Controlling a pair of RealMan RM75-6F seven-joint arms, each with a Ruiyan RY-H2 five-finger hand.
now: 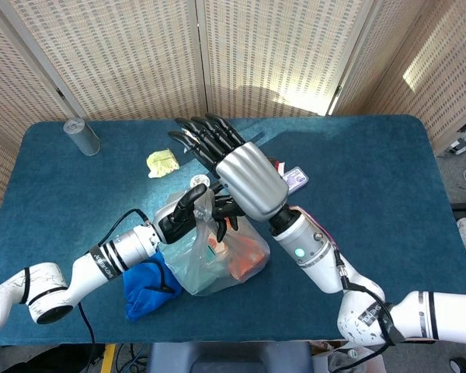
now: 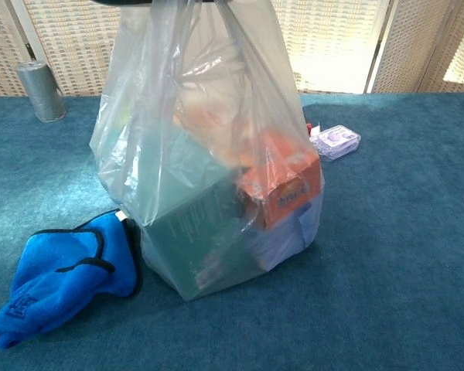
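**Plastic bag hanging upright from the left robot hand, right robot hand spread flat above it**

Looking down from the head view. Gripping the gathered top of a translucent plastic bag with the left robot hand, fingers curled around the bunched film near the middle of the blue surface. Hovering just above and toward one o'clock of that grip: the right robot hand, fingers stretched out and apart, pointing toward eleven o'clock, holding nothing. Whether touching the bag's top or merely over it, impossible to tell.

Standing with its long axis vertical in the chest view, bottom resting on the surface, mouth pulled up out of frame. Showing through the film: a green box at lower left and an orange box at three o'clock of it.

Lying touching the bag at eight o'clock, a blue cloth. Farther off, a grey can at ten o'clock, a yellow crumpled wrapper at eleven, a small purple case at one o'clock.
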